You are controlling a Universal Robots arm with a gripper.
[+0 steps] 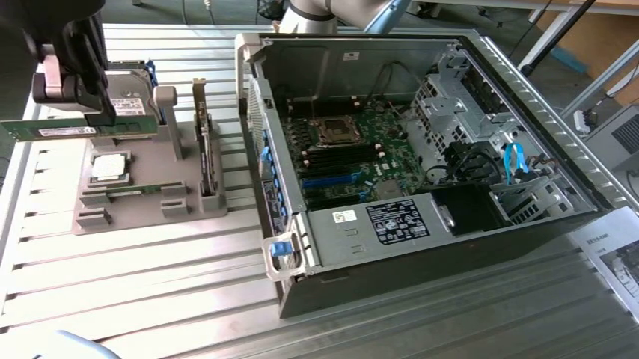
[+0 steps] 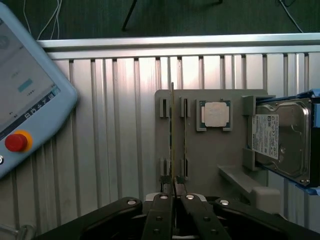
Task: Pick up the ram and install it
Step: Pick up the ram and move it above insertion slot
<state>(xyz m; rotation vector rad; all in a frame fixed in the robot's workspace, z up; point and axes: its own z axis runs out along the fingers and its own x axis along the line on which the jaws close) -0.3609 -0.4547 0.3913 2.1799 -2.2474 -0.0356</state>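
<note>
While the black two-fingered gripper stands pressed together near the middle of the thin, narrow green ram stick, pinching it edge-on between its tips, the picking-up step looks done and the installing step not yet begun. In the exterior view the held stick hangs level and appears clear of its slot, above the flat grey plastic parts holder at that view's left. Just beside the held stick, a second thin green memory stick sits upright in its own slot of the holder. Further along the holder lie the square silver-topped processor chip in a shallow recess, then the silver boxy hard drive with a white label in its end bay. A larger green expansion card with a metal bracket stands in a groove on the side nearest the computer. The holder rests on the ribbed aluminium table, where a pale grey teach pendant with a red button also lies. Well apart, toward the exterior view's right, the open dark metal computer case holds a green motherboard with a bare processor socket and long dark memory slots beside it; whether these are all empty I cannot tell. Installing, as I judge it, calls for carrying the stick across and matching its long edge squarely to one slot.
</note>
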